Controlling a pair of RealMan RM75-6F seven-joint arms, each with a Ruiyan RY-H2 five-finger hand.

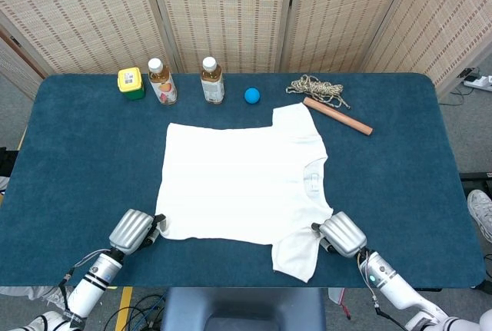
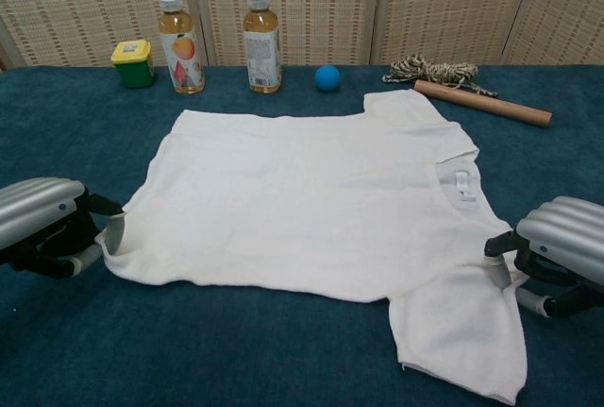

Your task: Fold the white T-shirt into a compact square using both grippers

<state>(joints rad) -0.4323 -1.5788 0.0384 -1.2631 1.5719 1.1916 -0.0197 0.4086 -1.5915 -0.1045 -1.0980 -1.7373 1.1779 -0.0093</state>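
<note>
1. I am seeing the shirt (image 1: pixel 242 185) lying flat mid-surface (image 1: pixel 84 154).
2. My left hand (image 1: pixel 135 230) is pinching its 7 o'clock hem corner.
3. My right hand (image 1: pixel 338 235) is touching the 5 o'clock sleeve; grasp unclear.

A table covered in dark blue cloth (image 1: pixel 77 154) is backed by tan woven screens (image 1: pixel 223 8), and grey floor (image 1: pixel 469 139) is seen beside it.
</note>
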